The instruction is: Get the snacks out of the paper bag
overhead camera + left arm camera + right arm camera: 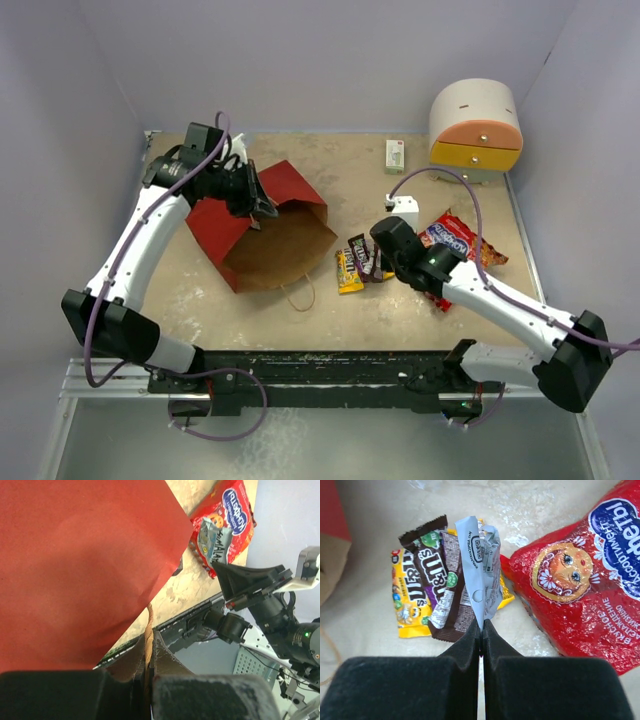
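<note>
The red paper bag (225, 225) lies on its side at the left, its brown mouth (285, 250) facing the front right. My left gripper (258, 205) is shut on the bag's upper handle; in the left wrist view the brown paper handle (148, 630) sits between the jaws. My right gripper (385, 262) is shut on a silver-wrapped candy bar (480, 562), held just above the yellow (410, 597) and dark brown (437, 587) candy bars (358, 262) on the table. The red candy packet (452, 240) lies right of them and shows in the right wrist view (575, 585).
A white mini chest with orange and yellow drawers (476, 125) stands at the back right. A small white box (395, 155) lies at the back. The bag's other string handle (300, 293) trails on the table.
</note>
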